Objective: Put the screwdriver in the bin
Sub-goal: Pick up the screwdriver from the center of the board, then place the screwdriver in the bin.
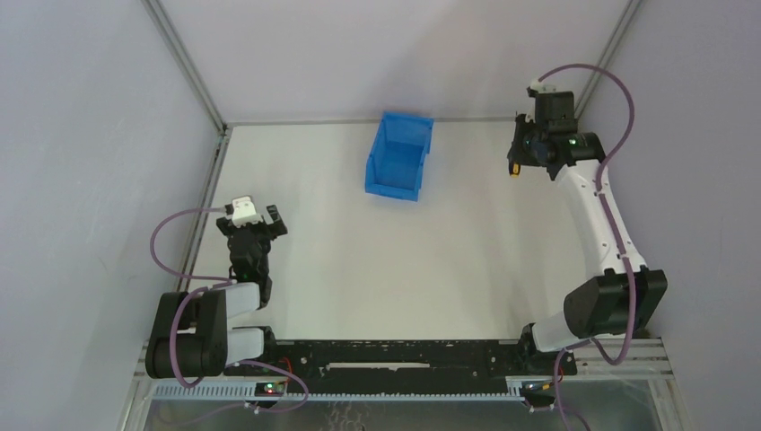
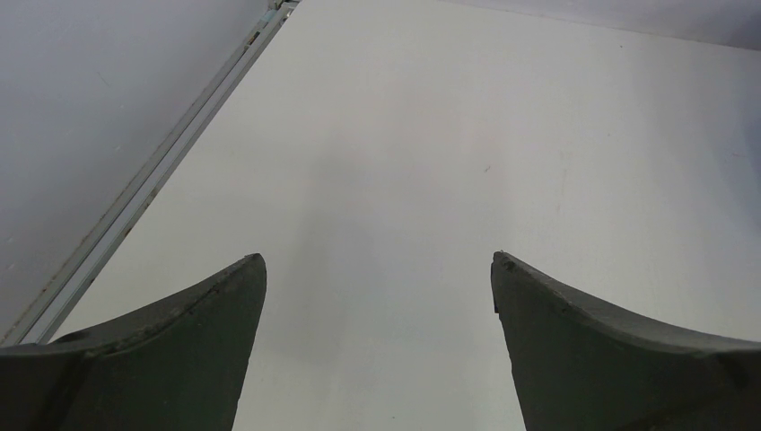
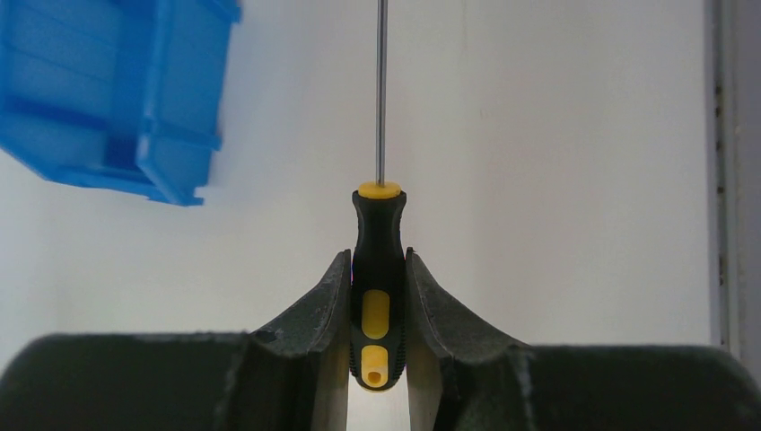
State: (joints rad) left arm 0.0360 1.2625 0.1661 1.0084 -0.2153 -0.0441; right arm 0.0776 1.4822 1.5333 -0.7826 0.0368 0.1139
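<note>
Table (image 1: 359, 269): white surface beneath both grippers, with grey walls around it.
Right arm (image 1: 601, 211): stretched far forward along the right wall.
Bin (image 1: 399, 154): bright blue, standing on the table. It is ahead and to the left of the right gripper's fingers and well apart from them. It is also far ahead and to the right of the left gripper.
Right gripper (image 3: 377, 255): clamped on the screwdriver's handle, one finger pressed against each side.
Left gripper (image 2: 379, 260): jaws spread wide with only bare table between them.
Screwdriver (image 3: 378, 220): held in the right gripper, outside the bin. The black-and-yellow handle sits between the fingers, its butt end back towards the wrist. The thin shaft points straight ahead past the fingertips, and its tip is out of view.
</note>
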